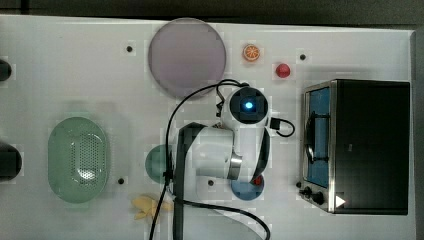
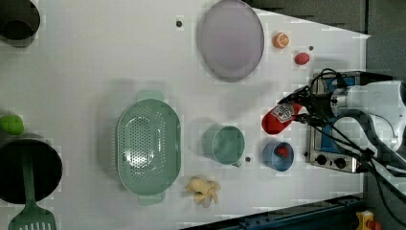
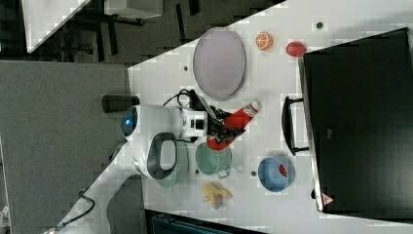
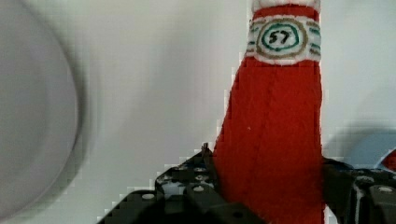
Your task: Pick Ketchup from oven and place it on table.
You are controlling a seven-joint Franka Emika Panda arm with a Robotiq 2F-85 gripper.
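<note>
Gripping the ketchup [image 3: 237, 126] by its body, the hand [image 3: 219, 127] holds it above the table [image 3: 272, 97].

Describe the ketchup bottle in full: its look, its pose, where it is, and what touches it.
The ketchup is a red, knitted-looking squeeze bottle with a white cap and a white neck band printed with a ringed "57", plain in the wrist view. It lies tilted in the air, clamped near its base by the gripper, whose black fingers press both sides. It is out of the oven and hangs over the table, between the purple plate and the blue bowl in the right view, cap toward the oven.
</note>
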